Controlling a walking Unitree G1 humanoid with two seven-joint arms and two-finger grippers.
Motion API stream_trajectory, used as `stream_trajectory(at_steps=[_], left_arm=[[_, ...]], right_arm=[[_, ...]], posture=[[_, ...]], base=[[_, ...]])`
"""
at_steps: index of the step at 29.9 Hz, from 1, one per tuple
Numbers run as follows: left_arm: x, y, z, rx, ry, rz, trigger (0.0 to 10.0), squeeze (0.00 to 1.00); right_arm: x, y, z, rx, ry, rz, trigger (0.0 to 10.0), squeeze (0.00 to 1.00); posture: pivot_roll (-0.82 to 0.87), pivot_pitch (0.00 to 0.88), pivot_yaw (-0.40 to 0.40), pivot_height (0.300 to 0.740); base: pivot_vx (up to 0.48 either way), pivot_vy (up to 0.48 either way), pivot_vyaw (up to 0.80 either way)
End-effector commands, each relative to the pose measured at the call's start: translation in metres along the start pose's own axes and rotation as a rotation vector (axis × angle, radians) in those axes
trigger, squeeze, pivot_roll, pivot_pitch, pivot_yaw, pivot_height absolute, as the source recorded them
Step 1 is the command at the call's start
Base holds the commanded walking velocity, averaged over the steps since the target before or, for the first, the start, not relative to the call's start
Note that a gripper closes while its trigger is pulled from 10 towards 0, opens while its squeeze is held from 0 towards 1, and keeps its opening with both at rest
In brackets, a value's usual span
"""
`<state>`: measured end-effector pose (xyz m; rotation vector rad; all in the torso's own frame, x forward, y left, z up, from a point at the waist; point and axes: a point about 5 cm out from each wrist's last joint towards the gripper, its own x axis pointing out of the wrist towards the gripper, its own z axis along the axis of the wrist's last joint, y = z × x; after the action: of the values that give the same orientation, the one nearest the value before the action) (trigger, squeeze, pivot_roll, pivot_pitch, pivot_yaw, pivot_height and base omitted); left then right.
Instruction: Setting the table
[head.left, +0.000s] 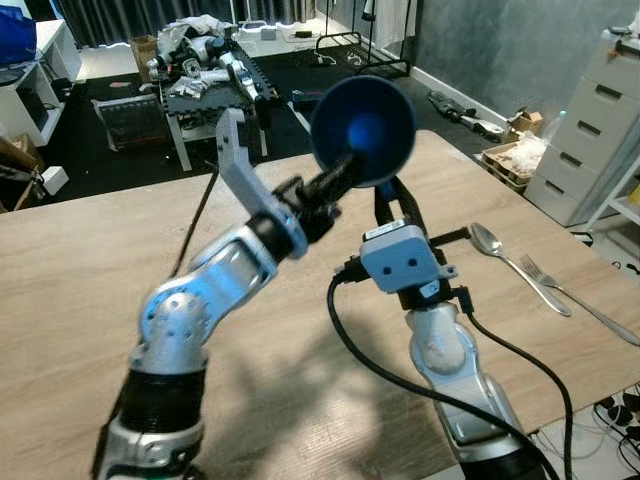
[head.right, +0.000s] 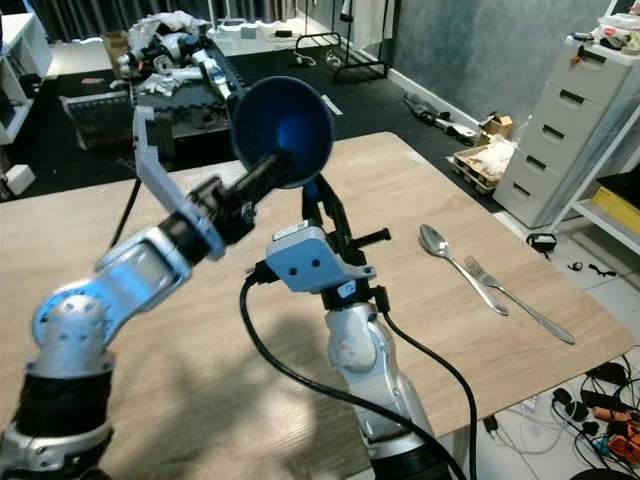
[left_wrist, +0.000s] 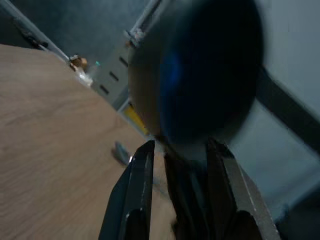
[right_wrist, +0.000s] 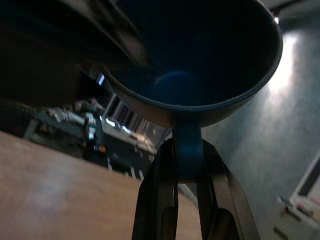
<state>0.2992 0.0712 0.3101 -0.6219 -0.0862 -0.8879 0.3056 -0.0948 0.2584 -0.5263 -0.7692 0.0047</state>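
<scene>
Above the wooden table (head.left: 90, 260), the right gripper is holding one dark blue bowl (head.left: 364, 130) tipped on edge: the right gripper (right_wrist: 187, 167) is clamping it from below, the left gripper (head.left: 338, 178) open close by. Rightward, a spoon (head.left: 515, 265) and fork (head.left: 575, 298) are lying near the table's edge.

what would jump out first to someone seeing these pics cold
A dark blue bowl held tilted in the air above the wooden table, gripped by the right tool. To the robot's right, a spoon and fork lie side by side on the table.
</scene>
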Motion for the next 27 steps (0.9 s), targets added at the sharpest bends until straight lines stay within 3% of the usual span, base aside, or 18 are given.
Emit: stream_trajectory(at_steps=[1,2,4,6,9,10,11,12,13,14,15,18,20,22,24,27], left_arm=[[-0.007,-0.003,0.000,0.045,0.018,-0.021,10.0,0.00],[-0.019,0.003,0.002,0.092,0.024,0.011,10.0,0.00],[-0.022,0.006,0.002,0.094,0.026,0.034,10.0,0.00],[-0.028,0.022,0.002,0.097,0.015,0.143,10.0,0.00],[-0.032,0.026,-0.001,0.148,0.034,0.183,10.0,0.00],[-0.034,0.029,-0.005,0.232,0.068,0.207,10.0,0.00],[-0.038,0.033,-0.011,0.386,0.123,0.241,10.0,0.00],[-0.038,0.033,-0.011,0.386,0.123,0.241,10.0,0.00],[-0.041,0.035,-0.015,0.495,0.164,0.254,10.0,0.00],[-0.041,0.035,-0.015,0.495,0.164,0.254,10.0,0.00],[-0.047,0.042,-0.028,0.694,0.243,0.281,10.0,0.00],[-0.049,0.046,-0.031,0.750,0.260,0.303,10.0,0.00],[-0.053,0.058,-0.036,0.826,0.276,0.383,10.0,0.00],[-0.056,0.064,-0.037,0.867,0.273,0.424,10.0,0.00],[-0.066,0.075,-0.037,0.847,0.254,0.495,10.0,0.00],[-0.079,0.081,-0.040,0.836,0.258,0.524,10.0,0.00]], right_arm=[[-0.004,0.000,-0.007,-0.006,0.038,-0.008,10.0,0.00],[-0.007,-0.004,-0.015,-0.011,0.080,-0.019,10.0,0.00],[-0.008,-0.005,-0.017,-0.012,0.089,-0.023,10.0,0.00],[-0.009,-0.008,-0.019,-0.013,0.101,-0.025,10.0,0.00],[-0.011,-0.011,-0.024,-0.007,0.129,-0.034,10.0,0.00],[-0.012,-0.014,-0.028,0.007,0.162,-0.053,10.0,0.00],[-0.016,-0.020,-0.036,0.024,0.217,-0.075,10.0,0.00],[-0.016,-0.020,-0.036,0.024,0.217,-0.075,10.0,0.00],[-0.019,-0.024,-0.041,0.036,0.255,-0.090,10.0,0.00],[-0.019,-0.024,-0.041,0.036,0.255,-0.090,10.0,0.00],[-0.033,-0.033,-0.054,0.140,0.371,-0.133,10.0,0.00],[-0.042,-0.036,-0.058,0.212,0.425,-0.159,10.0,0.00],[-0.060,-0.041,-0.065,0.340,0.515,-0.208,10.0,0.00],[-0.069,-0.045,-0.067,0.357,0.533,-0.232,10.0,0.00],[-0.086,-0.059,-0.069,0.358,0.565,-0.280,10.0,0.00],[-0.097,-0.075,-0.070,0.348,0.563,-0.305,10.0,0.00]], posture=[[0.05,0.098,0.151,0.740],[0.06,0.102,0.145,0.740],[0.06,0.102,0.145,0.740],[0.06,0.107,0.140,0.740],[0.06,0.111,0.138,0.740],[0.05,0.116,0.135,0.740],[0.06,0.119,0.132,0.740],[0.06,0.119,0.132,0.740],[0.06,0.119,0.132,0.740],[0.06,0.119,0.132,0.740],[0.05,0.124,0.123,0.740],[0.05,0.125,0.123,0.740],[0.04,0.127,0.121,0.740],[0.04,0.128,0.121,0.740],[0.02,0.131,0.116,0.740],[0.02,0.135,0.114,0.740]], base=[[0.000,0.000,0.00],[0.000,0.000,0.00],[0.000,0.000,0.00],[0.000,0.000,0.00],[0.000,0.000,0.00],[0.000,0.000,0.00],[0.000,0.000,0.00],[0.000,0.000,0.00],[0.000,0.000,0.00],[0.000,0.000,0.00],[0.000,0.000,0.00],[0.000,0.000,0.00],[0.000,0.000,0.00],[0.000,0.000,0.00],[0.000,0.000,0.00],[0.000,0.000,0.00]])
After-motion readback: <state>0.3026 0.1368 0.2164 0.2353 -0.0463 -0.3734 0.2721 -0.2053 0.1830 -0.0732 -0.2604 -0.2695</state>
